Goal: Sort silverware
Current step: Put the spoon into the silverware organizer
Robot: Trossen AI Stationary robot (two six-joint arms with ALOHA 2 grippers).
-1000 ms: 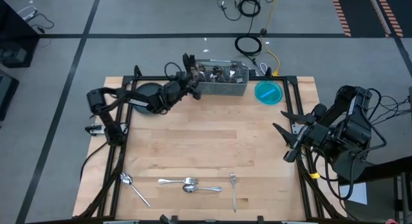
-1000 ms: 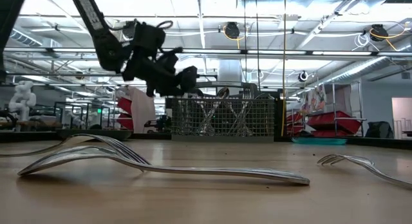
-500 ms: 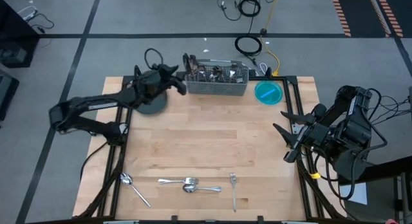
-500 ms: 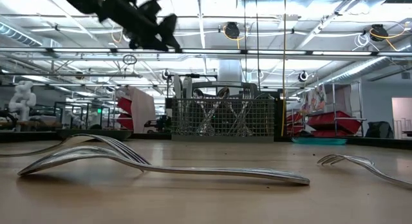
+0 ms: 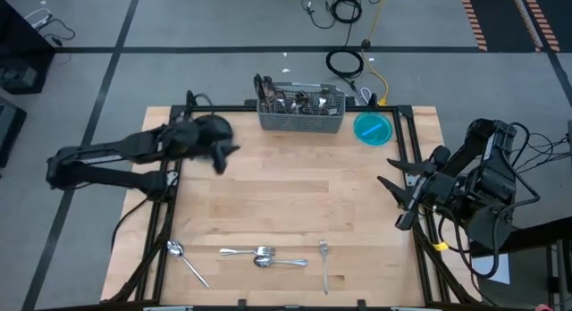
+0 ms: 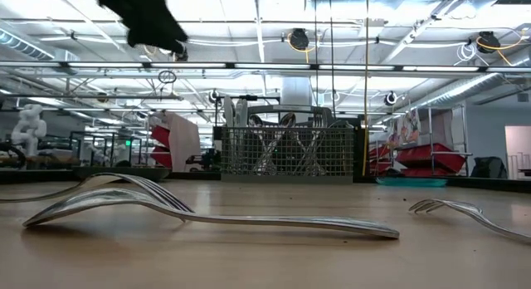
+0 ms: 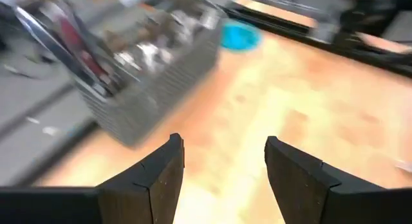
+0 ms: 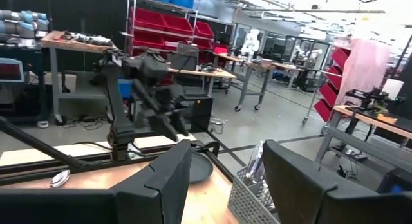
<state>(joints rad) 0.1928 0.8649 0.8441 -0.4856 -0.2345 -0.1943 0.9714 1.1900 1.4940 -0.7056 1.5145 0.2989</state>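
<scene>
- Swung back from the grey wire-mesh caddy point(image 5: 301, 113) since a second ago: left gripper point(image 5: 222, 157), earlier at the caddy's left end, now off it and above the wood near the dark round plate point(image 5: 210, 128).
- Left fingers point(image 7: 162, 177) apart with nothing between them, seen clearly in the left wrist view.
- Raised in the low view too: left arm's dark shape now up near the upper left corner, where a second ago it hung beside the caddy.
- Unchanged over that second: right gripper point(image 5: 396, 200), parked at the table's right edge, jaws apart and empty, bare gap between its fingers point(image 8: 168, 180) in the right wrist view.
- Silverware in two lots: a bundle of handles standing in the caddy point(image 5: 286, 98) at the far edge; loose pieces lying along the near edge — a spoon point(image 5: 185, 260) at the left, a fork and spoon together point(image 5: 259, 255) in the middle, a fork point(image 5: 323, 262) to their right.
- Pale wooden table point(image 5: 295, 190) with a dark frame; blue dish point(image 5: 372, 128) just right of the caddy.
- Grey floor around, cables behind the table; beyond it, a workshop with red bins on shelving, benches and bright ceiling lights.
</scene>
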